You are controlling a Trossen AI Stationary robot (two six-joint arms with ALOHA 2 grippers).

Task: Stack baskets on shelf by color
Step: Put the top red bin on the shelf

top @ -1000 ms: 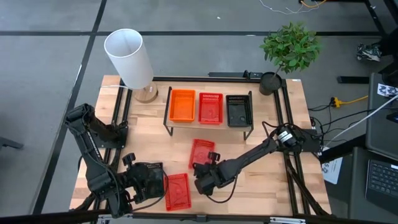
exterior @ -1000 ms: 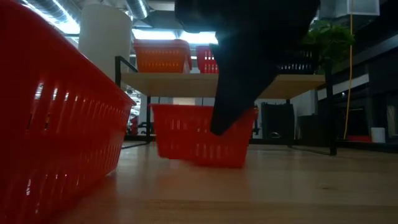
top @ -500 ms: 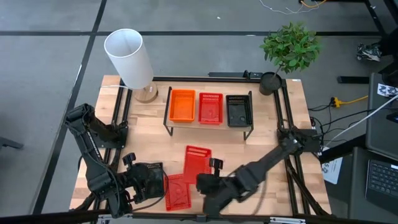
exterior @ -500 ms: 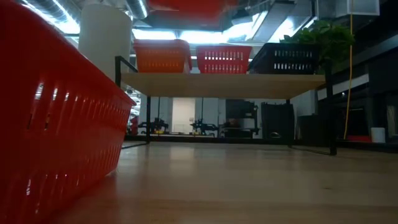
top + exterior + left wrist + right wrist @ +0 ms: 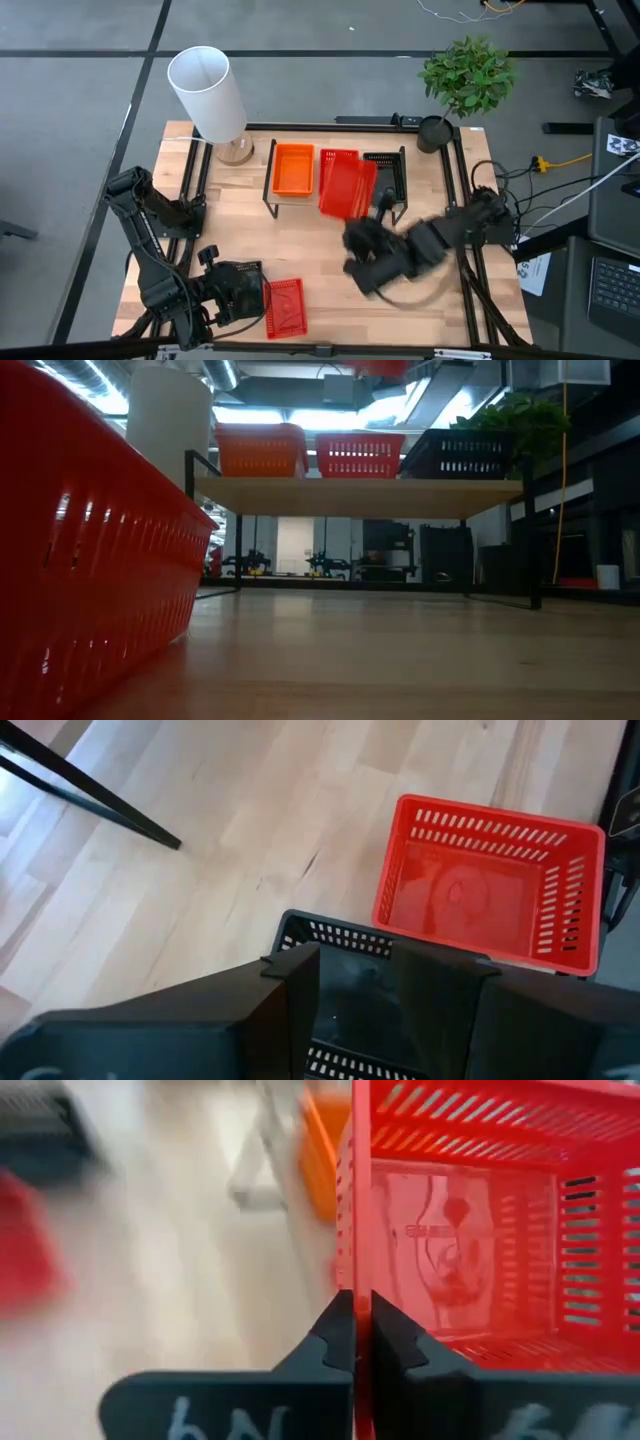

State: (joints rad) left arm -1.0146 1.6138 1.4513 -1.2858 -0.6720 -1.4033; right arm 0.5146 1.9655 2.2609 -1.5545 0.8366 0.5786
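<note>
High view: right gripper carries a red basket tilted in the air just over the shelf, above the red basket already sitting mid-shelf, between the orange basket and the black basket. Right wrist view shows the fingers pinched tight on one wall of the carried basket, almost no gap. Left gripper waits at the near table edge, well apart from the shelf, fingers part open over a black basket, not gripping it; another red basket lies just beside. Risks, as a guess: the single-wall pinch lets the basket swing, so a tilted drop could catch a rim, fail to nest in the red one, or knock the neighbours off. Surface is a light wood tabletop with black frame rails; white cylinder lamp and potted plant flank the shelf; grey floor beyond.
</note>
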